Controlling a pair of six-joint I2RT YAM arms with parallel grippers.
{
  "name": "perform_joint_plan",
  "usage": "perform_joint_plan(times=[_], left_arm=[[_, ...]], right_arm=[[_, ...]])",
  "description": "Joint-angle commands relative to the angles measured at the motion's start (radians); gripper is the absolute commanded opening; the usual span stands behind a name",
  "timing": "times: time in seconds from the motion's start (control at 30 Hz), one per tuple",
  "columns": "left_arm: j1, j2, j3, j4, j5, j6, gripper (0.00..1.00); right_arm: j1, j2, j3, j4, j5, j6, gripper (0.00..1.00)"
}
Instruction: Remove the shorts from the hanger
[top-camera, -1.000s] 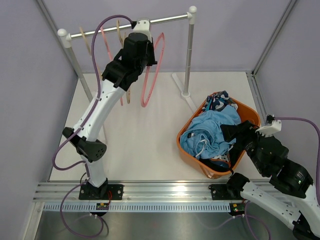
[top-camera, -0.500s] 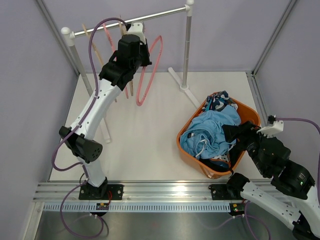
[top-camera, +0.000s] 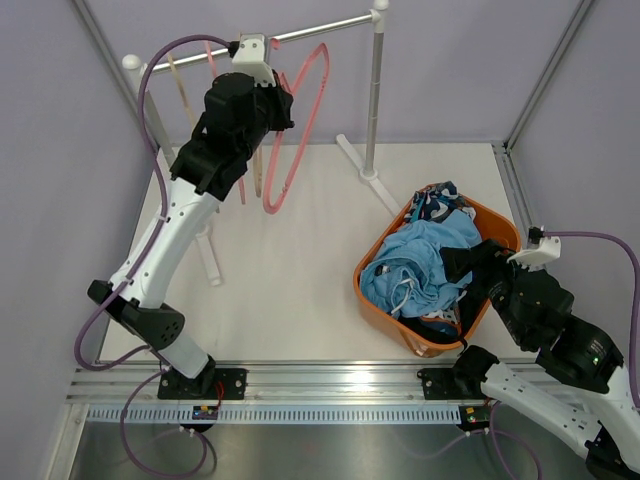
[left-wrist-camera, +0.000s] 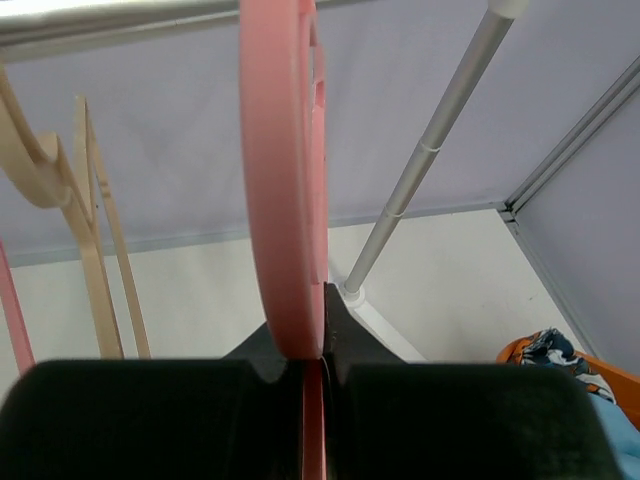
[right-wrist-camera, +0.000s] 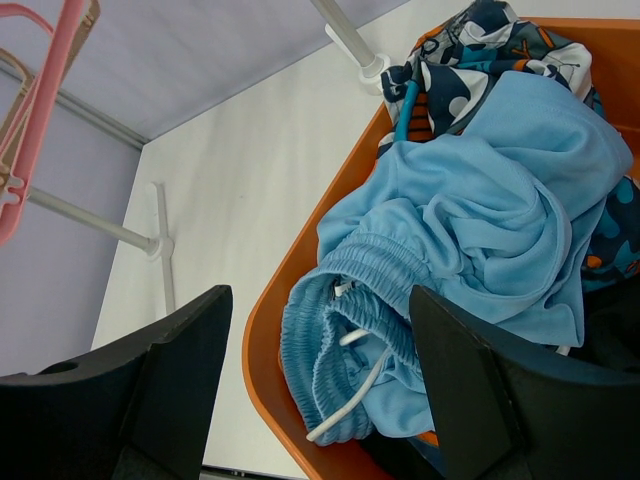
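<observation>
Shorts fill the orange basket in the overhead view, with the light blue pair on top and the patterned pair at its far end (a dark one shows beneath). Left wrist view: well left of the basket, the left gripper is clenched on a pink hanger. Right wrist view: the right gripper hangs over the basket, jaws wide, grasping nothing.

An orange plastic basket rests on the white table just beneath the right claw. A metal clothes rail runs above the left claw, with wooden hangers to its left.
</observation>
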Motion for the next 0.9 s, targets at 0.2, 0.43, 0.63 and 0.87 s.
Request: perform_joint_plan(times=[0.2, 0.43, 0.63, 0.87], left_arm=[[-0.001, 0.119, 0.223, 0.084, -0.063, 0.002, 0.00], [-0.001, 0.256, 0.334, 0.112, -0.109, -0.005, 0.00], [0.003, 0.298, 0.336, 0.171, -0.152, 0.019, 0.00], [0.008, 0.313, 0.330, 0.221, -0.207, 0.053, 0.00]], right_arm=[[-0.002, 0.004, 0.006, 0.037, 0.019, -0.035, 0.81], [-0.004, -0.018, 0.007, 0.016, 0.042, -0.039, 0.83], [-0.004, -0.036, 0.015, -0.007, 0.062, -0.044, 0.84], [-0.004, -0.055, 0.007, -0.023, 0.076, -0.044, 0.85]])
